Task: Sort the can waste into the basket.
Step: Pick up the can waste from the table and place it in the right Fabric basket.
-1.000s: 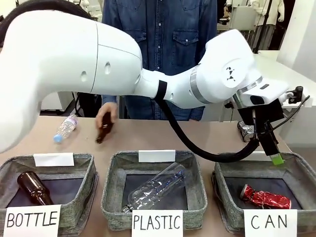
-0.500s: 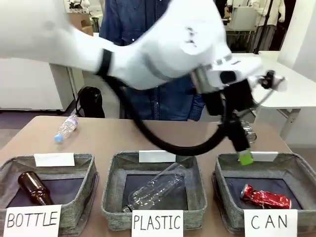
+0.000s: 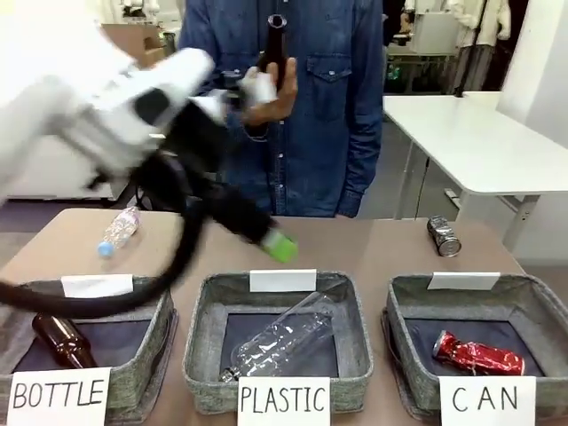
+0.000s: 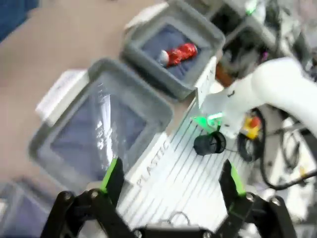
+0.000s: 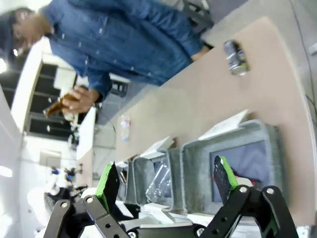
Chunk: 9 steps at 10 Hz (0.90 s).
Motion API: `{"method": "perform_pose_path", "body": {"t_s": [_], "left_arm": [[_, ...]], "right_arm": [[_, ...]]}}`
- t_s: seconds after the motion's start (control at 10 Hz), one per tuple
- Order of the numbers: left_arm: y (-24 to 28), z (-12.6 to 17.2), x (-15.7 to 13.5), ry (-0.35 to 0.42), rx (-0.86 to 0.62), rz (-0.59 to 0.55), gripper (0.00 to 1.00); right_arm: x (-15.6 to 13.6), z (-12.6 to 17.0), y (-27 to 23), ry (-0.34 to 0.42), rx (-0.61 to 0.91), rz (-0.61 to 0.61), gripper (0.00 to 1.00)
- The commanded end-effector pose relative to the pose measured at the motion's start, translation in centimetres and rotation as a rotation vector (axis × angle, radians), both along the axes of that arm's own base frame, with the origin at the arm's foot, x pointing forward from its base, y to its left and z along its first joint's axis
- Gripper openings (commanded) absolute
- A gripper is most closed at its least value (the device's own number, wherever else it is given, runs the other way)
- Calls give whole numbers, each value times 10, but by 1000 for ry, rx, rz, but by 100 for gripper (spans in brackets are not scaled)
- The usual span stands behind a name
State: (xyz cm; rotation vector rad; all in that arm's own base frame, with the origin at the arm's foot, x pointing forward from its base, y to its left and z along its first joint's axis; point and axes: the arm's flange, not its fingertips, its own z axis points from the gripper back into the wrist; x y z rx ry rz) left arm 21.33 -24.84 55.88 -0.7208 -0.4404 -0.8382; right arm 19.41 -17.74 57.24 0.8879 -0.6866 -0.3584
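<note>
The red can lies crushed inside the CAN basket at the front right. The dark silver-black can lies on its side on the table behind that basket. My left gripper, blurred, hangs above the back rim of the PLASTIC basket. In the left wrist view my left gripper is open and holds nothing, with the red can in the CAN basket farther off. My right gripper is open and holds nothing, far from the dark can.
A person across the table holds a brown bottle at chest height. A clear plastic bottle lies at the table's back left. The PLASTIC basket holds a clear bottle; the BOTTLE basket holds a brown bottle.
My left arm has swung left from above the CAN basket to above the PLASTIC basket. The person has lifted the brown bottle from the table to chest height.
</note>
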Motion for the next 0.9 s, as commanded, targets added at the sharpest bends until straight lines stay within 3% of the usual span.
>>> {"method": "perform_pose_path", "body": {"t_s": [0.0,0.2,0.3,0.5,0.6,0.8], "left_arm": [[122,10,-10,189,-167,413,100],[238,-8,-3,426,-317,354,100],[286,-21,-10,485,-357,239,100],[350,-60,-22,597,-385,229,100],[300,2,-7,489,-369,264,100],[300,2,-7,489,-369,264,100]], "right_arm": [[32,9,108,-46,-56,54,100],[54,9,186,-4,12,188,100],[60,6,209,18,9,225,100],[72,4,220,58,50,177,100],[60,31,222,20,-15,252,100],[60,31,222,20,-15,252,100]]}}
